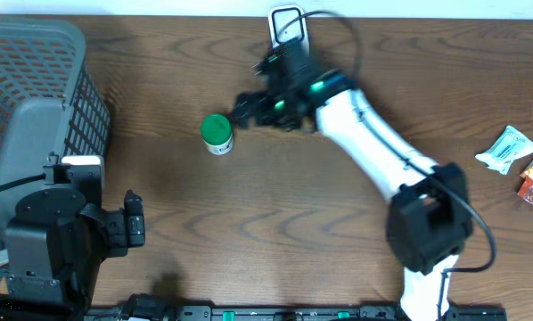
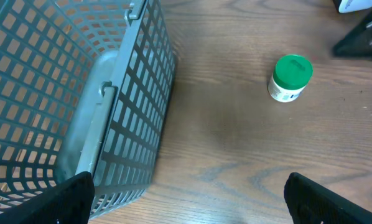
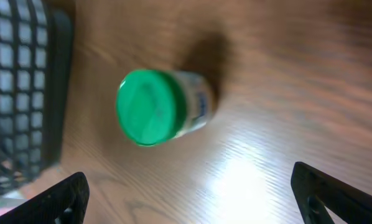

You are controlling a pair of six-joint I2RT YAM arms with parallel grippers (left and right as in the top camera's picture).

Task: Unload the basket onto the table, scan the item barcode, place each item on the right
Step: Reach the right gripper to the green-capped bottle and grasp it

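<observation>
Hovering wide open, my right tool (image 3: 195, 199) is facing the green-lidded jar (image 3: 161, 109) standing on the bench (image 1: 293, 223) near the grey basket (image 1: 35, 80); my left tool (image 2: 192, 199) is gaping too. The jar's contents are seemingly hidden.

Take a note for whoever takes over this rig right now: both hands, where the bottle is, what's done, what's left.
Left hand: open, empty, low on the table near the grey basket.
Right hand: open, empty, close beside the green-capped bottle, no grip.
Bottle: on the bare table, between the basket and the right hand.
Done: nothing grasped or scanned.
Left: grasp the bottle, find its barcode, scan it. The white device at the far edge may be the scanner; I cannot tell.
</observation>
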